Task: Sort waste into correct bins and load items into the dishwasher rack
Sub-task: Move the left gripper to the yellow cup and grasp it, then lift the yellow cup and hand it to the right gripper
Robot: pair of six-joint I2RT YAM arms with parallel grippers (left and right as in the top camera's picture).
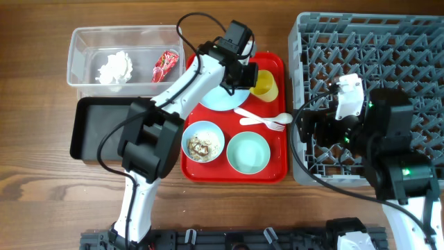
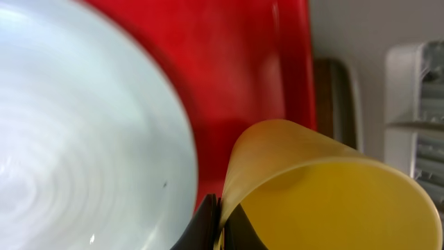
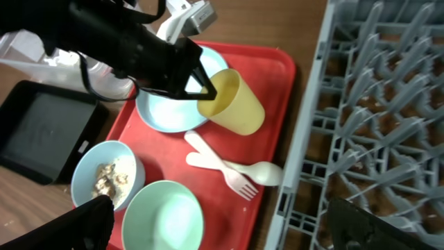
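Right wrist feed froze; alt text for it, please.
The left gripper pinches the tilted yellow cup by its rim, on the red tray beside the light blue plate. Below lie a white fork and spoon, a bowl of food scraps and an empty mint bowl; the dishwasher rack fills the right.

Red tray (image 1: pixel 277 149): flat and rectangular, with rounded corners and a low raised rim. It lies level on the table (image 1: pixel 41 201) near the middle of the overhead view, long sides running front to back. Right wrist view: the tray (image 3: pixel 277 83) appears at a slant, its surface glossy. Left wrist view: the tray (image 2: pixel 243 69) is very close and blurred. Table: brown wood with the grain running left to right. In the right wrist view, the table (image 3: pixel 277 21) shows beyond the tray's far rim.
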